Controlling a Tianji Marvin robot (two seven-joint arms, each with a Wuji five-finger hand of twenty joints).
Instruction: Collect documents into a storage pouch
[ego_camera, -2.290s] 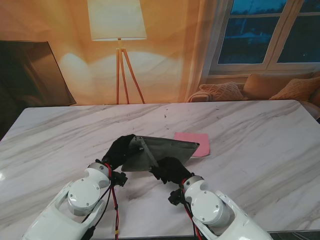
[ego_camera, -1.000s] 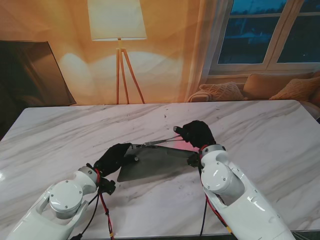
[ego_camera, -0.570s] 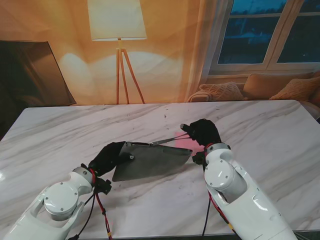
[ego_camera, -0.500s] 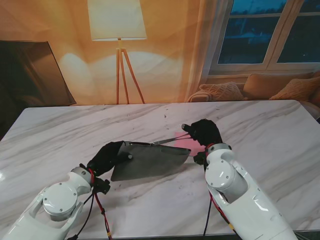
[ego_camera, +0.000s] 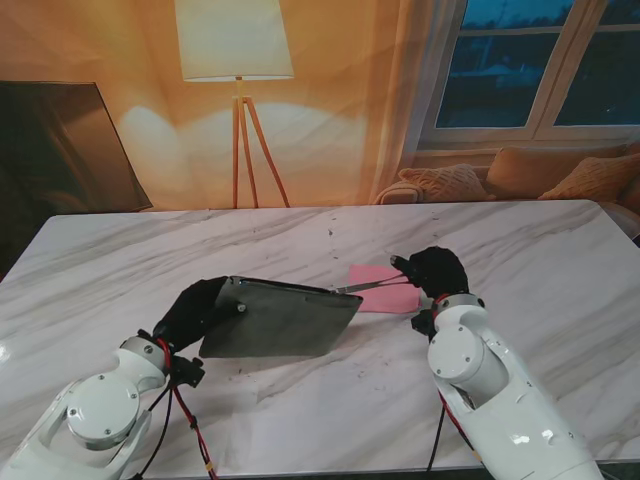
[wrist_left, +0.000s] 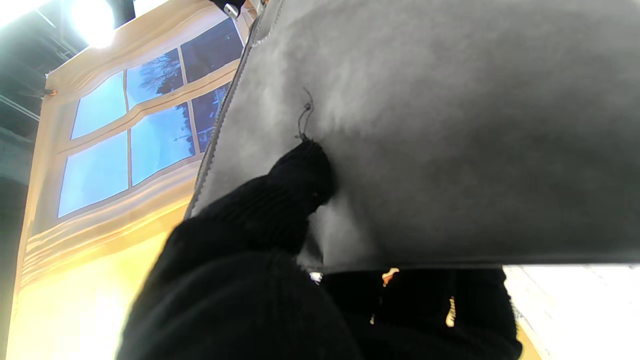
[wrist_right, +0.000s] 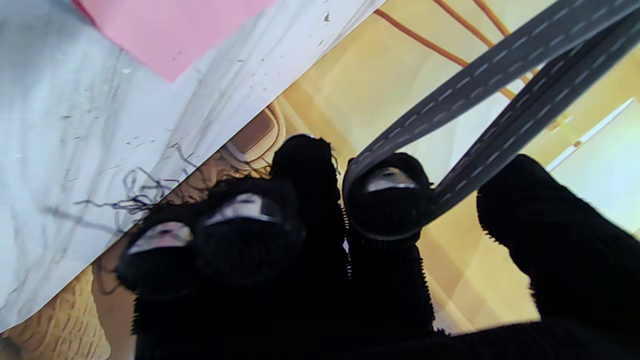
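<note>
A grey felt pouch (ego_camera: 285, 320) is tilted up off the marble table (ego_camera: 520, 240), left of centre. My left hand (ego_camera: 188, 308) is shut on its left end; in the left wrist view a black fingertip (wrist_left: 302, 172) presses into the pouch's felt (wrist_left: 450, 125). A thin grey strap (ego_camera: 368, 287) runs from the pouch's right corner to my right hand (ego_camera: 435, 272). That strap (wrist_right: 490, 65) loops around one gloved finger (wrist_right: 385, 200). A pink document (ego_camera: 388, 299) lies flat on the table under the strap, also visible as the pink sheet (wrist_right: 170, 30).
Beyond the table's far edge stand a floor lamp (ego_camera: 238, 60), a dark panel (ego_camera: 60, 140) at the left, and a sofa with cushions (ego_camera: 520, 175) under the window at the right.
The hands have drawn apart: the left pulled the pouch leftward and nearer to me, the right moved rightward with the strap. More of the pink document is uncovered.
</note>
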